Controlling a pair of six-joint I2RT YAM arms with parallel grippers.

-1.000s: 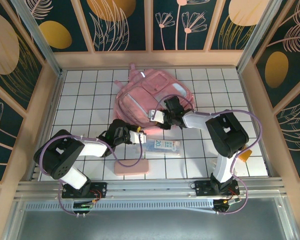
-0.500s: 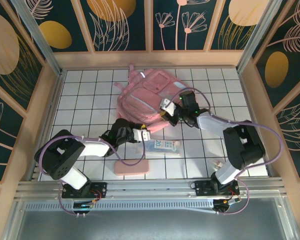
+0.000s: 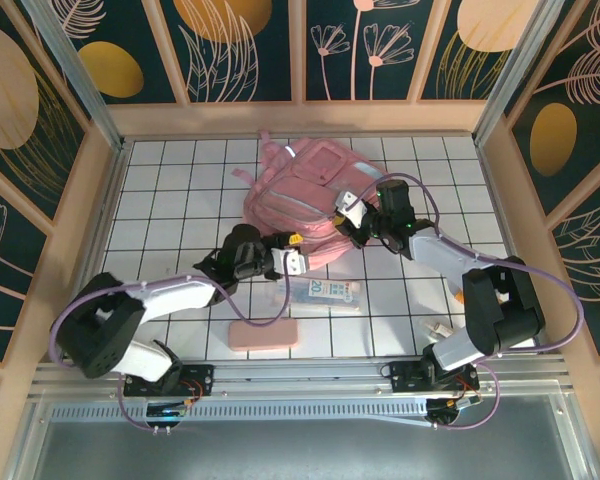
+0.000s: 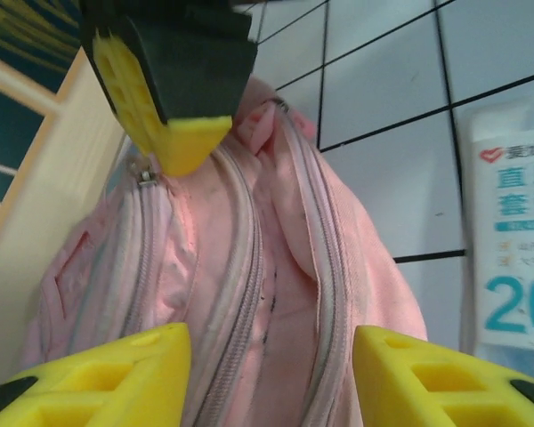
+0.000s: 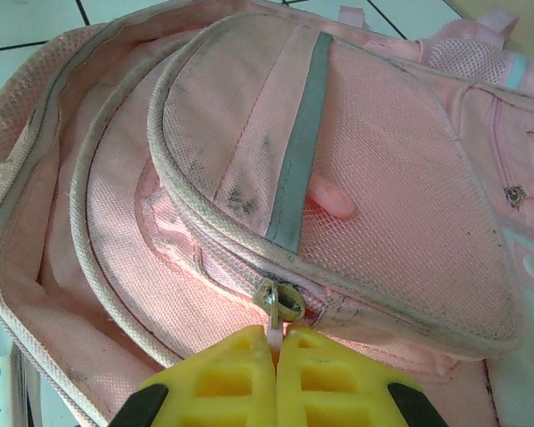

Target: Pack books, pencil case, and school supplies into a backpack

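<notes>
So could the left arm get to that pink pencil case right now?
Probably yes. The pencil case lies flat on open tiles near the left arm, nothing on it, and the left fingers are open and empty at the backpack.

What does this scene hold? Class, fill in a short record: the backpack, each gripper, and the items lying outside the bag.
backpack: lying on the tiled table, one compartment unzipped and gaping
left gripper: open, at the backpack's open mouth
right gripper: shut on a zipper pull of the backpack
pencil case: flat on the table near the arms, outside the backpack
clear packet: on the table, between backpack and pencil case
</notes>
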